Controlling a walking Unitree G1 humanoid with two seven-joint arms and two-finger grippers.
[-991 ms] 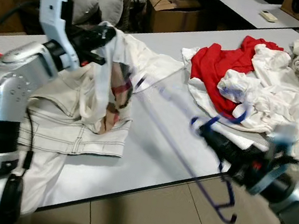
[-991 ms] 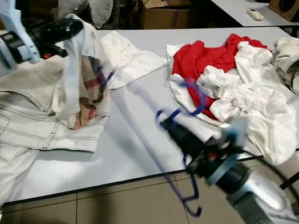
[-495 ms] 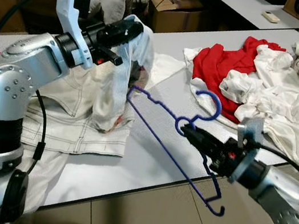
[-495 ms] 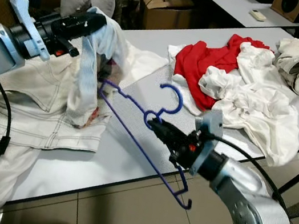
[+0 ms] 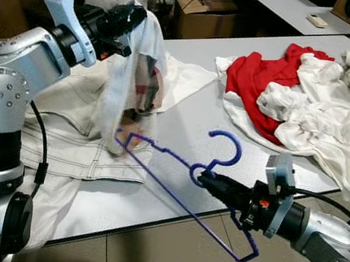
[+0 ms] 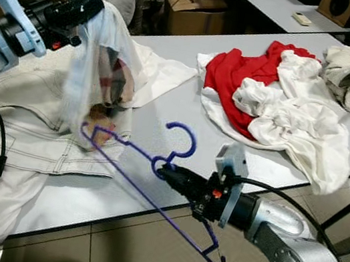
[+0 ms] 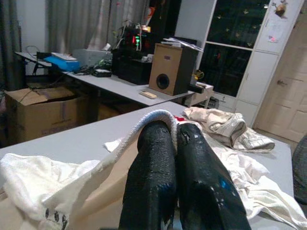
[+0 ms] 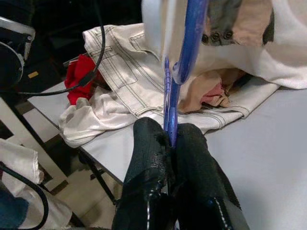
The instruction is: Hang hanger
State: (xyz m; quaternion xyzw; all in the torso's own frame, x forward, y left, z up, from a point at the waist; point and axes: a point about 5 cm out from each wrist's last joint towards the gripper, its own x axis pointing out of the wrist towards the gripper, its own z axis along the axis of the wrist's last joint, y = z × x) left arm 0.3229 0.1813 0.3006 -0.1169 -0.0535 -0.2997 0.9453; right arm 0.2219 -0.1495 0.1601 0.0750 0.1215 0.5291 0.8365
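Observation:
A blue plastic hanger (image 5: pixel 183 180) hangs in the air over the table's front edge, held at its neck by my right gripper (image 5: pixel 209 180), which is shut on it. Its far shoulder tip reaches the hem of a white garment with a plaid lining (image 5: pixel 137 73). My left gripper (image 5: pixel 129 16) is shut on that garment's top and holds it lifted above the table. In the right wrist view the hanger (image 8: pixel 180 62) runs up between the fingers (image 8: pixel 148 158) toward the cloth (image 8: pixel 230 48). In the left wrist view white cloth (image 7: pixel 139 127) drapes over the closed fingers (image 7: pixel 153 163).
White jeans (image 5: pixel 74 127) lie flat on the grey table (image 5: pixel 191 113) under the lifted garment. A pile of red and white clothes (image 5: pixel 289 97) covers the table's right side. A cardboard box (image 5: pixel 199 13) and pillows stand behind. Tiled floor lies below the front edge.
My right gripper has carried the hanger lower and leftward, bringing its tip to the garment's hem. My left arm has raised the garment a little and drawn it left.

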